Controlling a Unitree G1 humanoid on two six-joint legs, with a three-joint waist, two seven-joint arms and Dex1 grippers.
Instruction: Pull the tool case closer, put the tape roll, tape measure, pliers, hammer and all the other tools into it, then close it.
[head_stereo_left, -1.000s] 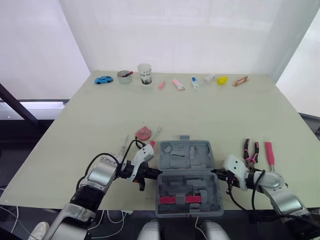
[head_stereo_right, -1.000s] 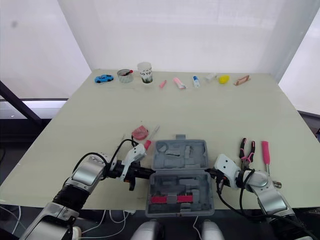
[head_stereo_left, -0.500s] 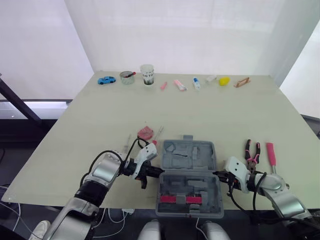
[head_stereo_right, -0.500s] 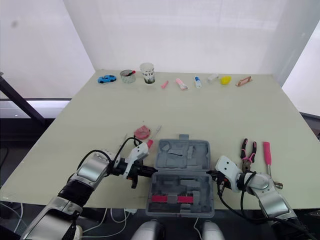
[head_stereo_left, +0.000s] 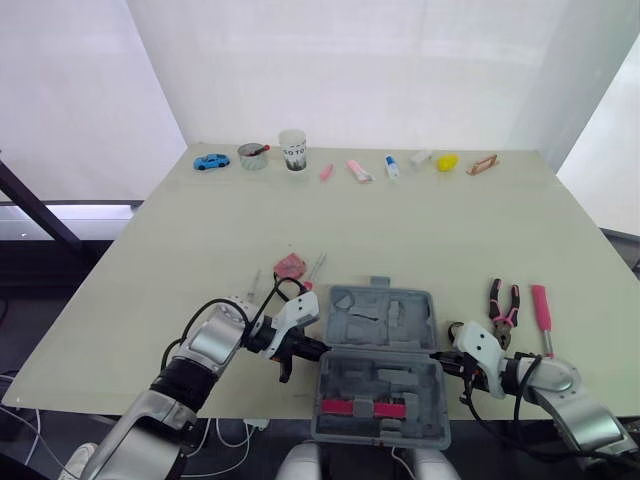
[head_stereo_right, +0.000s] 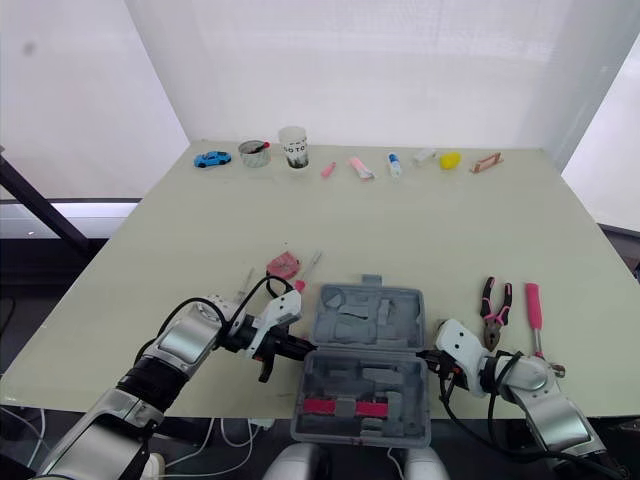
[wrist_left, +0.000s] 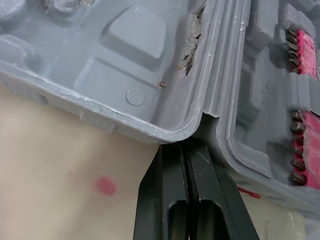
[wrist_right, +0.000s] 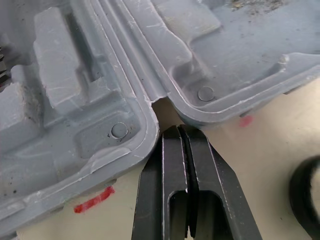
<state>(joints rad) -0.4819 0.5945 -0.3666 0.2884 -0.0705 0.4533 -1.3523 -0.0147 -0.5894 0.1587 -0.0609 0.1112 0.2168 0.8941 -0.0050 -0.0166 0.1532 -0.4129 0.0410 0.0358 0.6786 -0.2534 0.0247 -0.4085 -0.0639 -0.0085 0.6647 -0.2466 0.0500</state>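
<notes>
The pale, matte table (head_stereo_left: 400, 220) is filling most of the head views, and the grey moulded-plastic tool case (head_stereo_left: 375, 375) is lying open at lower centre, its base overhanging the near edge and its lid lying flat beyond it. The left gripper (head_stereo_left: 305, 350) is meeting the case's left side at the hinge, and the right gripper (head_stereo_left: 447, 360) is meeting the right side there. The wrist views are showing what the head views cannot: each pair of black fingers (wrist_left: 172, 170) is pressed together with nothing between them, tips nosing into the notch where the two rounded corners meet (the right gripper (wrist_right: 178, 129) likewise). Right of the case, black-and-pink pliers (head_stereo_left: 501, 303) and a pink-handled tool (head_stereo_left: 541, 308) are lying apart. A pink bit strip (head_stereo_left: 357, 407) is sitting in the base, and a small red mark (wrist_right: 94, 199) is showing on the table.
</notes>
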